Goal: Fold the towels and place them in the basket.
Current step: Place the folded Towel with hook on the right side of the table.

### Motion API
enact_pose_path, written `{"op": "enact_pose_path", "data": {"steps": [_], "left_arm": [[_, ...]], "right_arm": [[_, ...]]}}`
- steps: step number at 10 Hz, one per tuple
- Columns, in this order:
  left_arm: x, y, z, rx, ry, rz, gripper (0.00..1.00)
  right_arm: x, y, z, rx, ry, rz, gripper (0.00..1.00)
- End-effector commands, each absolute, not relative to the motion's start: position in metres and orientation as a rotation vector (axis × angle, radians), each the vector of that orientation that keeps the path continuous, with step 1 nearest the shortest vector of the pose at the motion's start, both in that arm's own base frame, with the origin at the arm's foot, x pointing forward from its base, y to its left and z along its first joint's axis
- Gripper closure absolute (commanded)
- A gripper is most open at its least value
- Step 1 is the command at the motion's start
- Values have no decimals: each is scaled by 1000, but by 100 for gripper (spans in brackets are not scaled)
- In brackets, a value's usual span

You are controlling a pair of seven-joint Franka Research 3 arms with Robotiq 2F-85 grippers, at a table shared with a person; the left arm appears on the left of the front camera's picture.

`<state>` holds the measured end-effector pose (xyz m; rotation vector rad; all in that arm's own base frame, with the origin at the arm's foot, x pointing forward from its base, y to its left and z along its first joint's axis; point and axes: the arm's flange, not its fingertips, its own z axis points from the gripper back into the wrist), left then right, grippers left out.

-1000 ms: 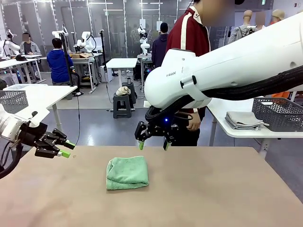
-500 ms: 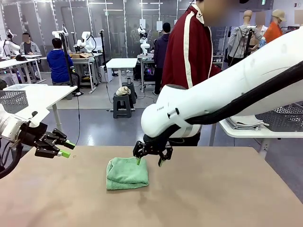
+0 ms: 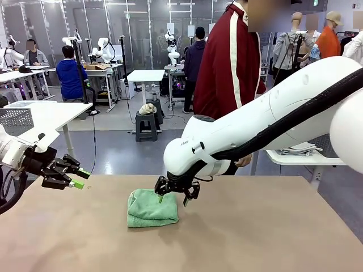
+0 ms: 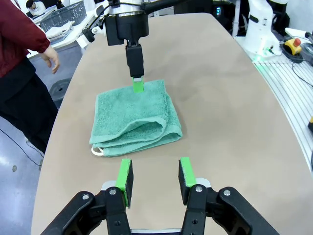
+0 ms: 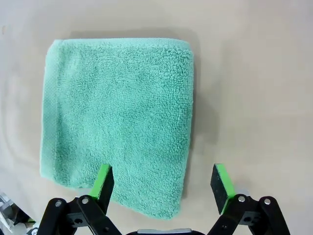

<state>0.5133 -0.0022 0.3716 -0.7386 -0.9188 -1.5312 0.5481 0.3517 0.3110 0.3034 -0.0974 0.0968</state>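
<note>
One mint-green towel (image 3: 151, 209) lies folded in a rough square in the middle of the tan table (image 3: 266, 232). My right gripper (image 3: 172, 197) is open and down at the towel's far right corner. In the right wrist view one fingertip (image 5: 103, 180) is over the towel (image 5: 117, 112) and the other is over bare table past its edge. My left gripper (image 3: 77, 178) hovers open at the table's left edge, holding nothing. In the left wrist view its fingers (image 4: 123, 176) point at the towel (image 4: 134, 117). A dark grey lattice basket (image 4: 67, 11) stands on a white side table.
A person in a dark red jacket (image 3: 229, 62) stands at the far edge, behind my right arm. Another grey basket (image 3: 14, 120) sits on a white table at far left. Open tabletop lies right of and in front of the towel.
My right gripper has come down and moved left, from above the table's far edge onto the towel's far corner. The person has shifted right. My left arm has stayed still.
</note>
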Motion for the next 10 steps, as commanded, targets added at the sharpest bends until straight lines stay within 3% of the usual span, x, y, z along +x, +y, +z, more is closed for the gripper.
{"op": "enact_pose_path", "data": {"steps": [1,2,3,4,5,6,7,8,9,10], "left_arm": [[512,-2,375,-740,-916,-1522,50],[512,-2,375,-740,-916,-1522,50],[512,-2,375,-740,-916,-1522,50],[512,-2,375,-740,-916,-1522,50],[512,-2,375,-740,-916,-1522,50],[512,-2,375,-740,-916,-1522,50],[512,-2,375,-740,-916,-1522,50],[512,-2,375,-740,-916,-1522,50],[512,-2,375,-740,-916,-1522,50],[512,-2,375,-740,-916,-1522,50]], "right_arm": [[552,355,308,321,-105,70,0],[554,355,302,333,-106,60,19],[555,354,298,343,-99,62,19],[556,354,294,345,-93,64,37],[557,354,289,349,-93,69,21],[558,354,287,350,-90,72,56],[558,355,287,352,-90,76,39],[558,356,288,352,-90,78,74],[557,356,291,347,-90,77,58],[555,354,294,338,-87,70,93]]}}
